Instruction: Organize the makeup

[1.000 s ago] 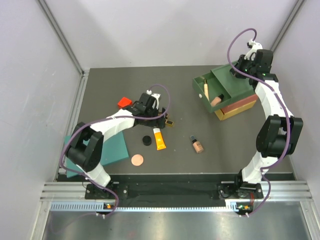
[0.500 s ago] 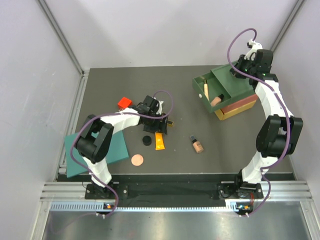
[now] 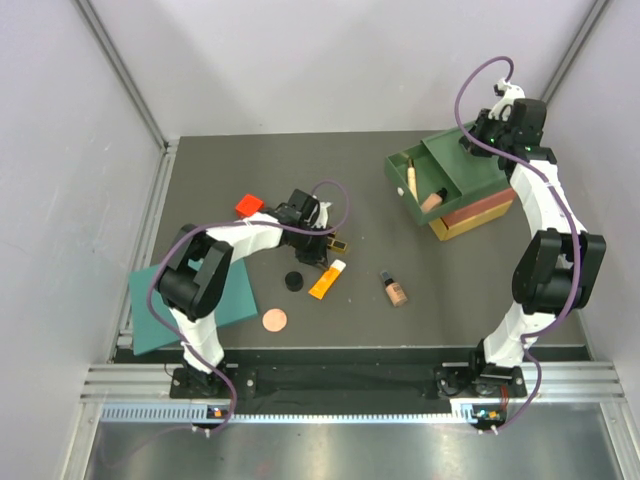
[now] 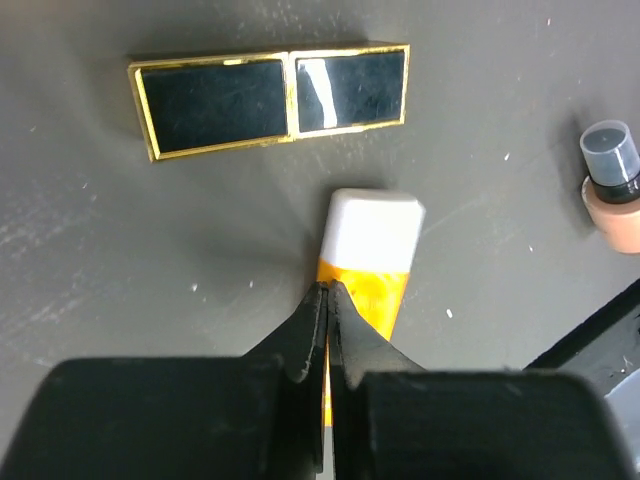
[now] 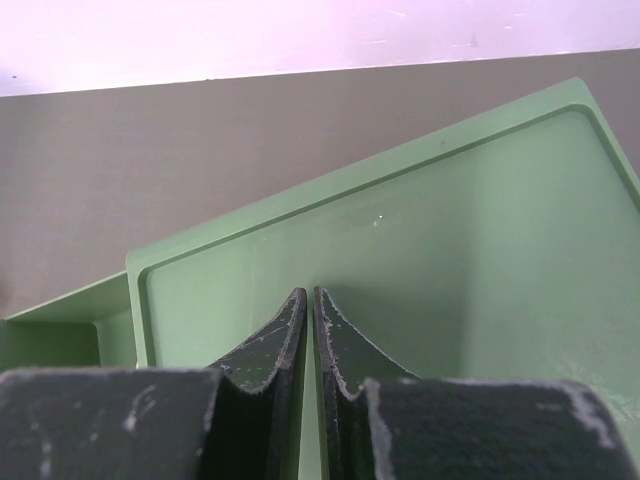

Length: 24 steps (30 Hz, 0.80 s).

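Orange plastic tube (image 4: 366, 285), white cap (image 4: 372, 226) forward, lies on the surface (image 4: 90, 260) directly under the left pincer (image 4: 327, 292), which is pressed together, holding nothing. Likely light, soft and slick (squeezable body); pinch across its width, mid-body, just behind the cap.

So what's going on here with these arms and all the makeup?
Two arms are sorting makeup into an open green drawer. The left gripper, shut, has its tips at the orange tube beside the black-gold palette, not clamped on it. The right gripper, also shut, hovers over the drawer box. A cream stick and one beige bottle lie in the drawer; another bottle, a black compact and a copper disc lie on the table.
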Tool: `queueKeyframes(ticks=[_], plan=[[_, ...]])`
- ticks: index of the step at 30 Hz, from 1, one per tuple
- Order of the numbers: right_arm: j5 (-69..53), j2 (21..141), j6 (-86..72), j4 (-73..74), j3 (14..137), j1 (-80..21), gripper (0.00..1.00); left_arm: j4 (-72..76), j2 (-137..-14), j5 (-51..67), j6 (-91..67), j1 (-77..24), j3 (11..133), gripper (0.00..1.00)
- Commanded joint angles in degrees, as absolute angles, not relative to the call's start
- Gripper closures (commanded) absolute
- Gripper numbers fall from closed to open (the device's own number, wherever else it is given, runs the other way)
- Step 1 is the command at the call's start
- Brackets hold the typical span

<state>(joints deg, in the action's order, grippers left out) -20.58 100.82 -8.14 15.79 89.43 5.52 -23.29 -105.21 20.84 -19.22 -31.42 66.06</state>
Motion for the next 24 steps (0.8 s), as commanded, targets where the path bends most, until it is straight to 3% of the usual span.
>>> queueKeyframes(ticks=[1,9,13,14,24], plan=[[-19.34,106.88,-7.56,33.22,85.43,5.27,0.92,-23.64,-107.40,22.41,-17.32,-31.73,67.15,1.00],[-19.34,107.05,-7.56,33.14,85.43,5.27,0.92,-25.83,-105.29,21.36,-14.59,-31.64,69.87,1.00],[-19.42,107.31,-7.65,33.05,85.61,5.27,0.92,-27.77,-105.21,20.30,-13.45,-31.64,71.36,0.52],[-19.42,107.31,-7.65,33.13,85.52,5.19,0.92,-28.12,-104.77,20.13,-12.84,-31.73,71.45,0.47],[-19.42,107.49,-7.65,32.87,85.17,5.27,0.92,-29.09,-101.34,14.33,-3.79,-36.12,71.90,0.42]])
